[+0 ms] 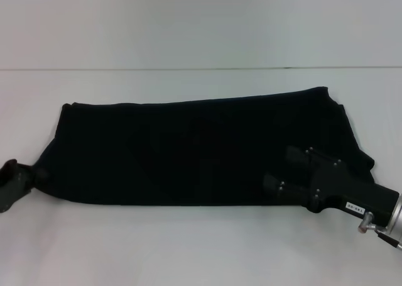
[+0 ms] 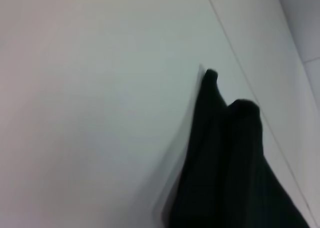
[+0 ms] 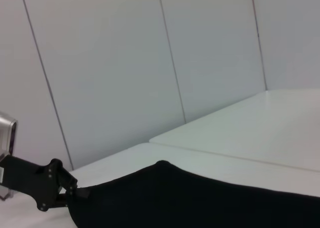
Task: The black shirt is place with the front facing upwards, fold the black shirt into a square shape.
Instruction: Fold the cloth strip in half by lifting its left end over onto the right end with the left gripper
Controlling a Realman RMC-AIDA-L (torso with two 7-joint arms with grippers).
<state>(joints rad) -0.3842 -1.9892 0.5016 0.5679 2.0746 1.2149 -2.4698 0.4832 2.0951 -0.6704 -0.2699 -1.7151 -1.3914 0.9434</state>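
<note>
- The black shirt [image 1: 188, 151] lay on the white bench [image 1: 201, 248] as a long band running across the robot's front, no print showing on its upper face.
- The right tool [image 1: 281, 171] rested over the shirt's near-right part, its arm coming in low from the shirt's right end and pointing toward the shirt's middle.
- Two dark fingers [image 1: 295, 154] of the right tool stood apart against the black cloth; whether cloth lay between them could not be told.
- The left tool [image 1: 16, 179] sat at the shirt's near-left corner, low against the bench, touching the cloth where it bunched to a point.
- In the right wrist view the left tool [image 3: 70, 193] met the shirt's [image 3: 200, 198] end with its tips at the cloth; whether it was pinching could not be told.
- In the left wrist view two dark folds of the shirt [image 2: 230, 158] rose above the bench [image 2: 100, 112].
</note>
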